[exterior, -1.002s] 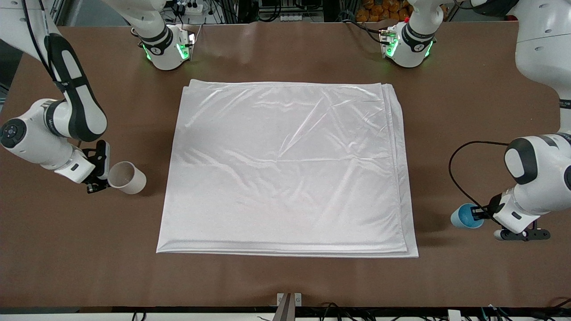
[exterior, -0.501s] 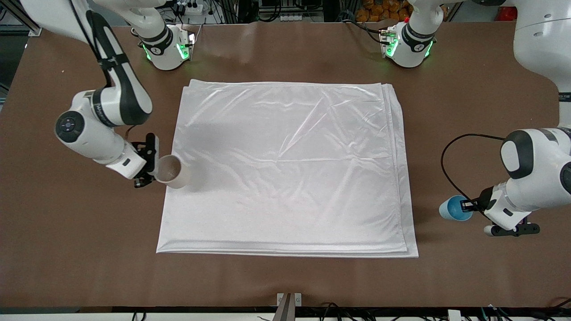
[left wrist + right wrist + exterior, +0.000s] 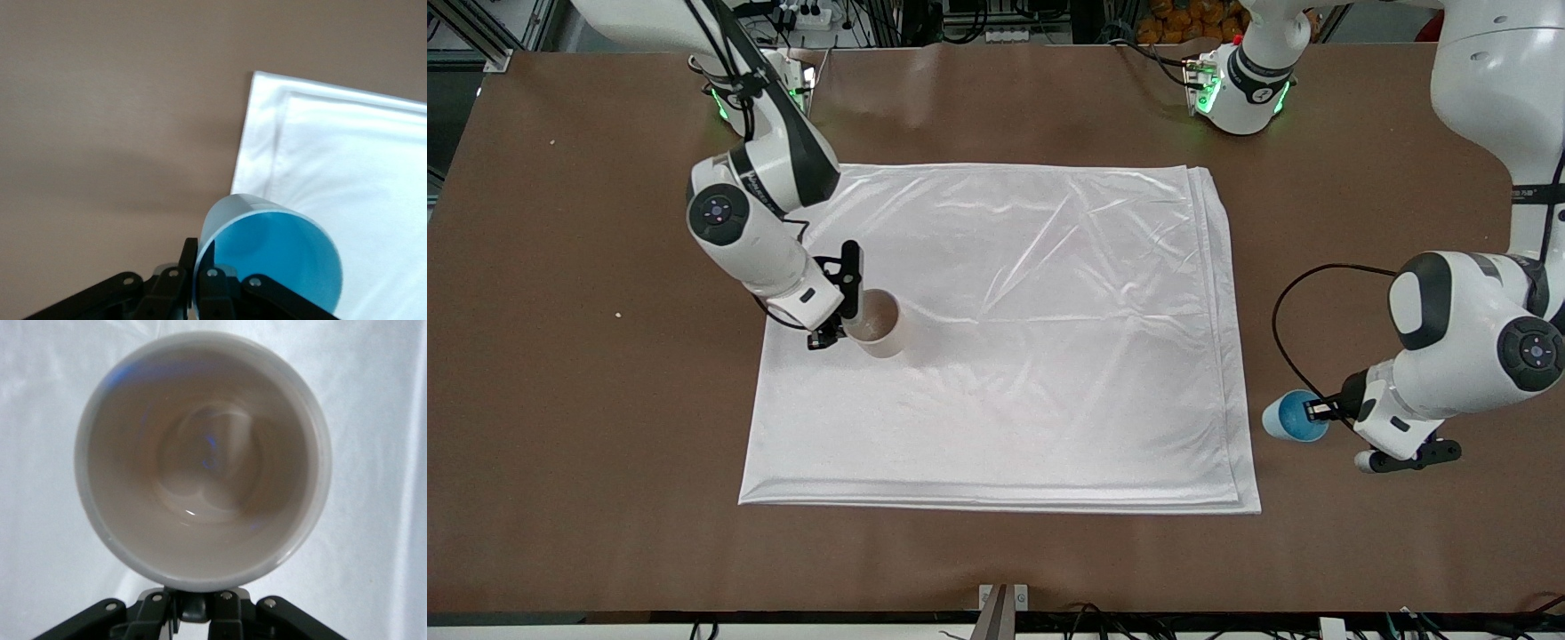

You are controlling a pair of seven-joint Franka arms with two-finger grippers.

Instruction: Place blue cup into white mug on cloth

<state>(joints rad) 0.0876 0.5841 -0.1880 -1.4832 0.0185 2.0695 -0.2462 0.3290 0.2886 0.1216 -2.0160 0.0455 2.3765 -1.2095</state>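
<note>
Your left gripper pinches the small light-blue tapered cup by its rim, over the brown table just off the shiny white cloth. Farther up, your right gripper's fingers clamp the cream mug over the cloth. Set the mug upright first.

A robotics laboratory is shown, not a home or kitchen. Two white Franka arms are seen mounted by their green-lit bases along one edge of a large table covered in plain brown sheeting, with a black cable looped from one arm's wrist. Past the table's edge, aluminium frame rails, a power strip and bundles of wiring are visible.
</note>
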